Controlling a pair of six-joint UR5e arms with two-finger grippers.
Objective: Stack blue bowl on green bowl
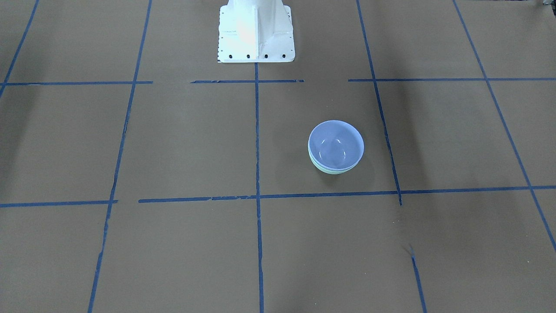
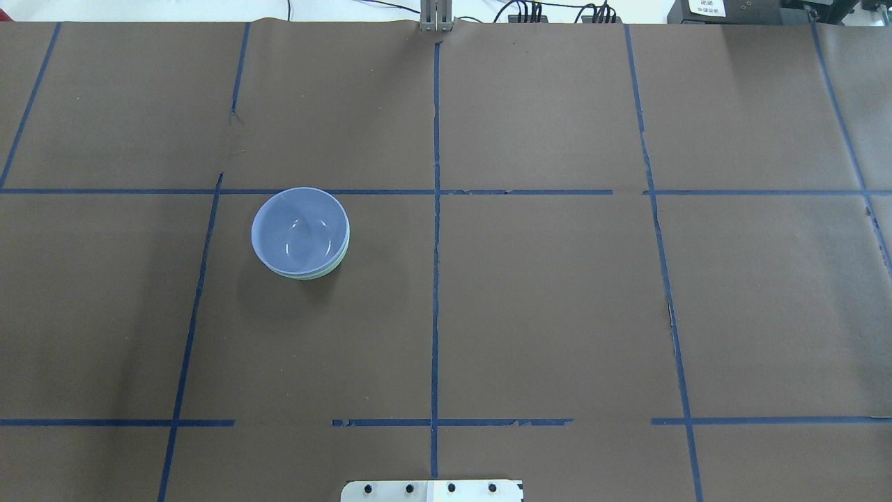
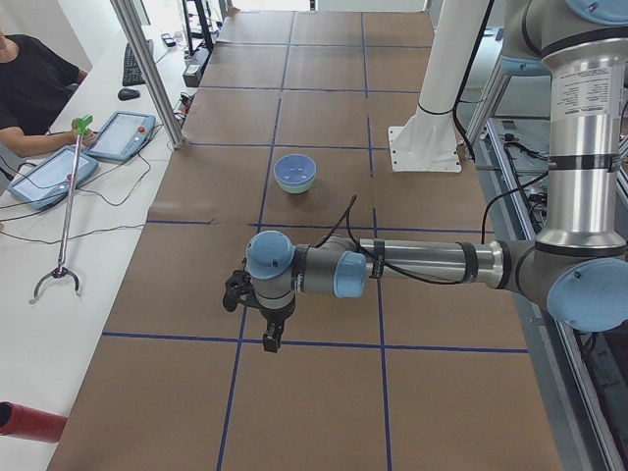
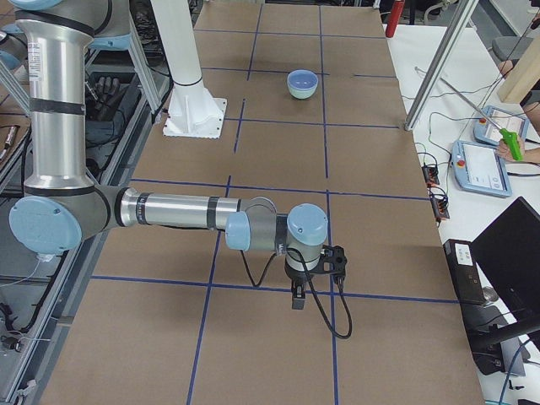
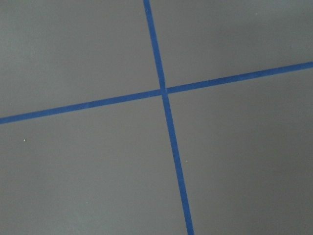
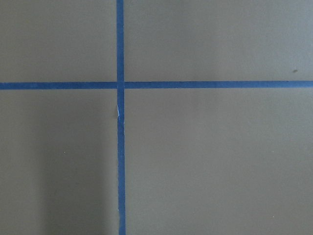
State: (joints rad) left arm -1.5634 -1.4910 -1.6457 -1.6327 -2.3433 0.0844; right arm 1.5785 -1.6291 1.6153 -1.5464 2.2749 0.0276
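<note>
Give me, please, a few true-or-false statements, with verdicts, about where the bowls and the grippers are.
1. The blue bowl sits nested in the green bowl. True.
2. The bowls stand on the robot's right side. False: they stand on its left side.
3. A gripper is clamped on the blue bowl. False: the left gripper and the right gripper hang well away from it.
4. The left wrist view shows only blue tape on brown paper. True.

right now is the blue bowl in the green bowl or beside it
In it, upright: the blue bowl nests inside the green bowl, whose mint edge peeks out beneath it.
</note>
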